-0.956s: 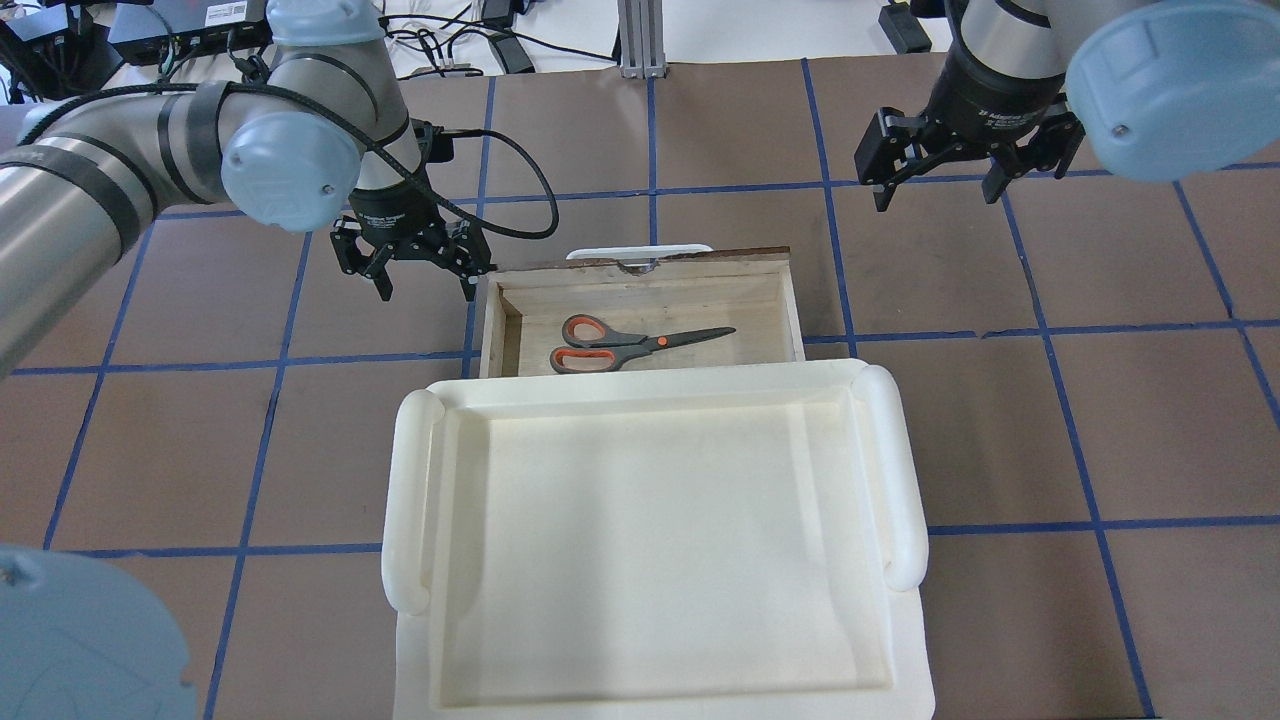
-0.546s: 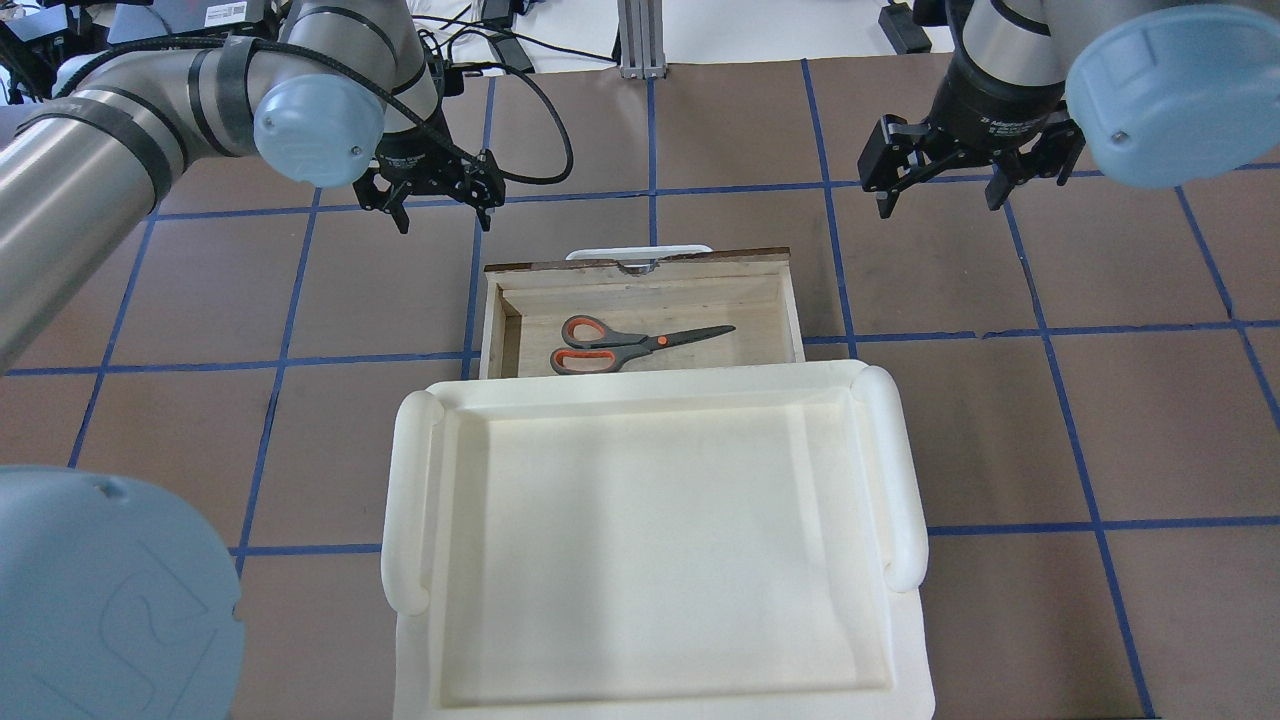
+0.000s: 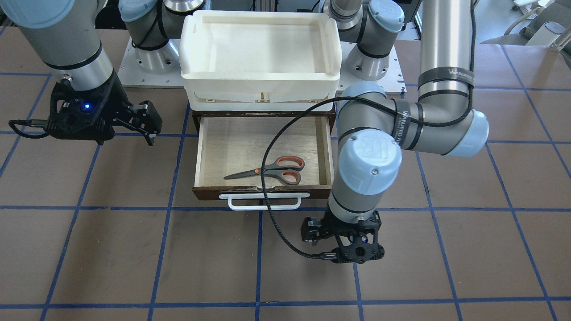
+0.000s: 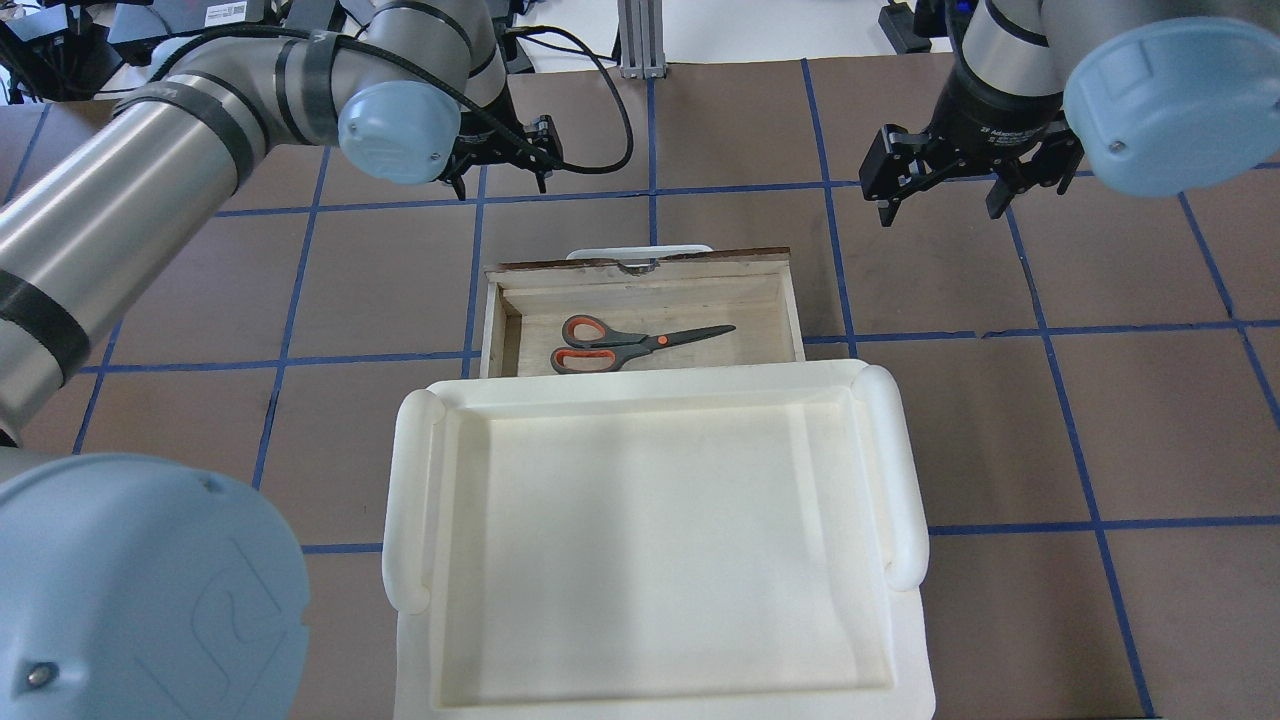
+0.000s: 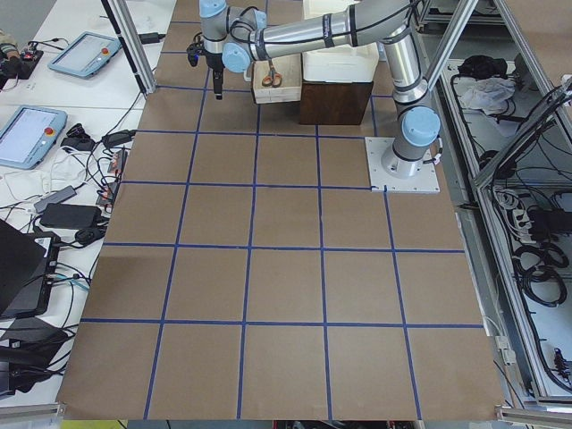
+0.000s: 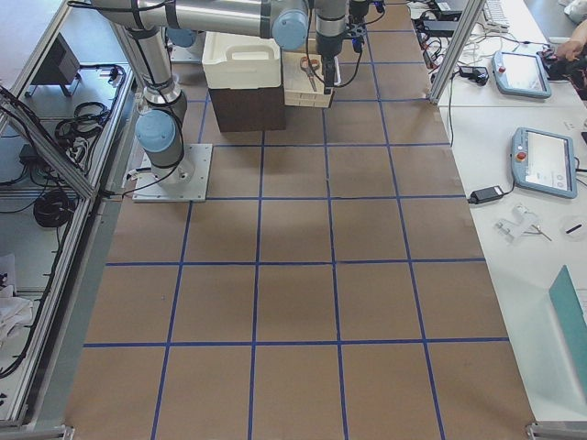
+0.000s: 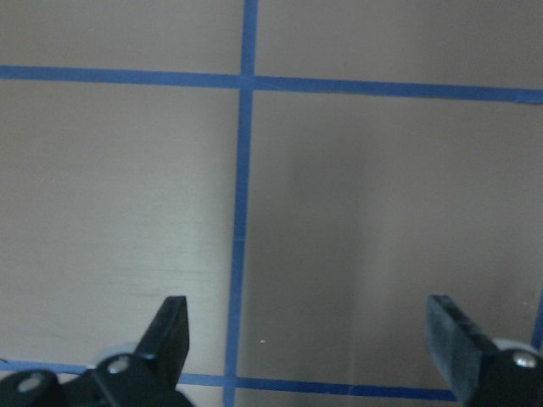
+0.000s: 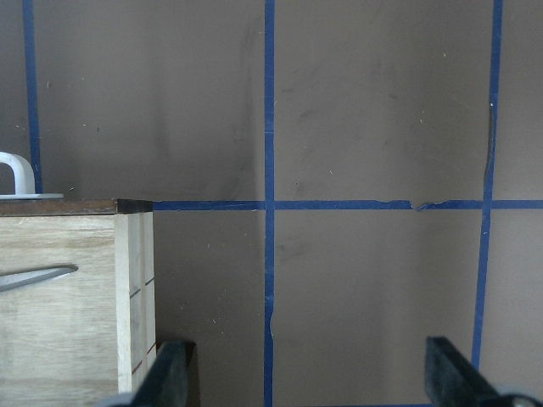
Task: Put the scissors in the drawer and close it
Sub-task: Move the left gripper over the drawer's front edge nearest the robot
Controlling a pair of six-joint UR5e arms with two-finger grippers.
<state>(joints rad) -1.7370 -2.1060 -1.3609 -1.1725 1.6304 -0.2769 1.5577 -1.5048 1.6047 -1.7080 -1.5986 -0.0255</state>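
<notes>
Seen from overhead, the scissors (image 4: 625, 345) lie flat in the open drawer (image 4: 490, 330). Their long axis runs along the drawer front, handles toward the robot's left and blade tip toward its right. The drawer juts out from under the white tray (image 4: 410, 500), away from the robot, with its bar handle (image 4: 640, 251) on the far edge. The left gripper (image 4: 500, 182) hovers beyond that front, off to the left of the handle, jaws spread wide and empty. The right gripper (image 4: 942, 205) hangs farther off on the other side, equally wide, holding nothing.

From across the table, the left gripper is on the operators' side of the drawer front, so the front lies between it and the robot. A black cable (image 3: 262, 187) from that arm loops across the drawer.

The two end views are too small to judge the jaws; they only confirm the scissors are in the drawer.

The left wrist camera sees bare table (image 7: 356, 212) between wide fingers. The right wrist camera catches the drawer's front corner and the blade tip at its left edge.

I judge only the closing remains, and the left arm is nearer to push the front toward the robot.
</notes>
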